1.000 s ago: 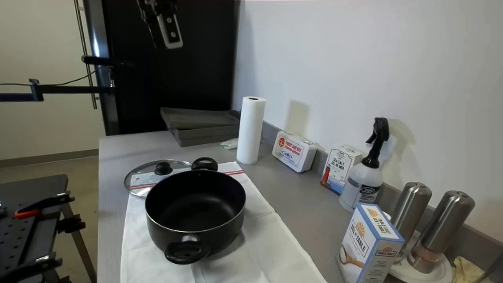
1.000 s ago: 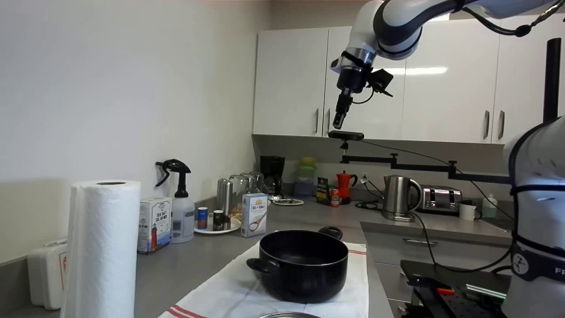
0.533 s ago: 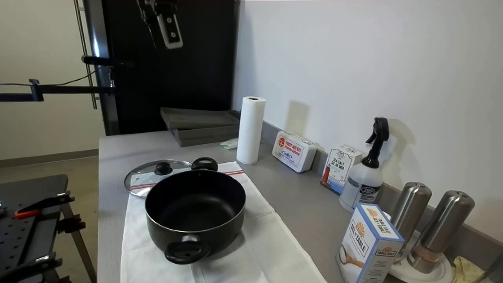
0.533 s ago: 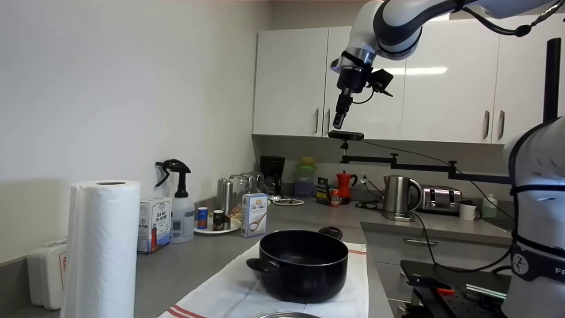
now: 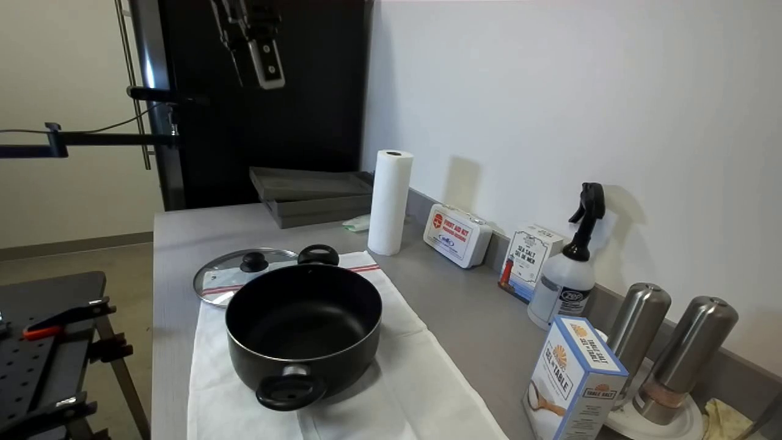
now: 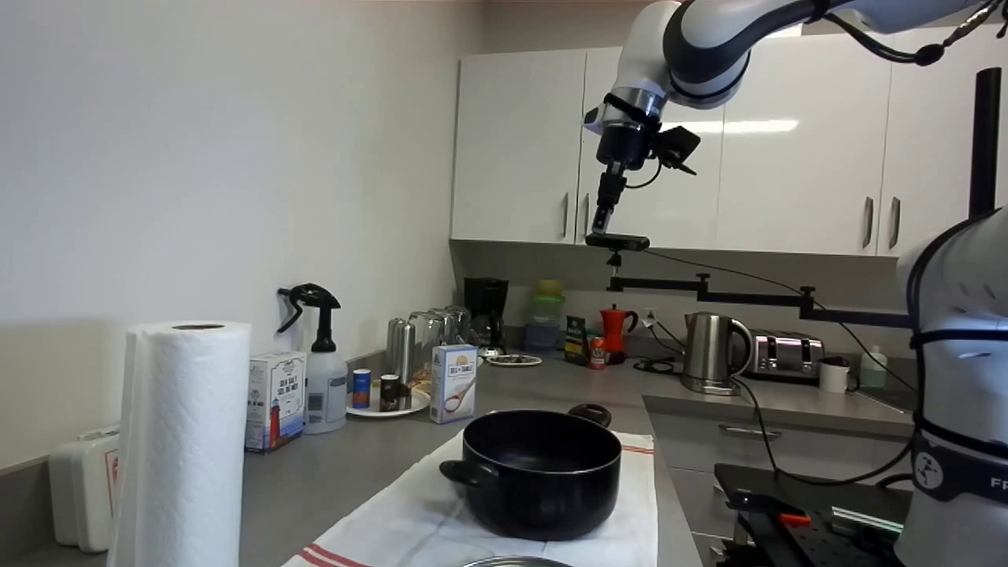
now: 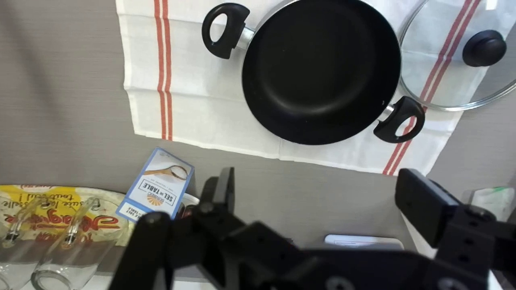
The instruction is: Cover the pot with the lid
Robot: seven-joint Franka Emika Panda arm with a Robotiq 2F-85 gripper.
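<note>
The black pot [image 5: 304, 324] stands uncovered on a white towel with red stripes. It also shows in an exterior view [image 6: 543, 488] and in the wrist view [image 7: 320, 72]. The clear-glass lid [image 5: 254, 263] with its black knob lies flat beside the pot, partly on the towel. In an exterior view only the lid's rim [image 6: 516, 561] shows at the bottom edge. In the wrist view the lid [image 7: 483, 48] is at the upper right, partly cut off. My gripper [image 7: 316, 177] is open with nothing between its fingers. It hangs high above the counter in both exterior views [image 5: 256, 82] [image 6: 601, 224].
A paper towel roll [image 5: 390, 201], first aid kit [image 5: 457, 236], sea salt box [image 5: 530, 263], spray bottle [image 5: 562, 287] and table salt box [image 5: 574, 379] line the wall side. Grey trays [image 5: 314, 195] lie at one end. A camera arm [image 6: 756, 303] reaches out below the gripper's height.
My gripper has moved slightly downward between half a second ago and now. It stays open. The pot and the lid have not moved.
</note>
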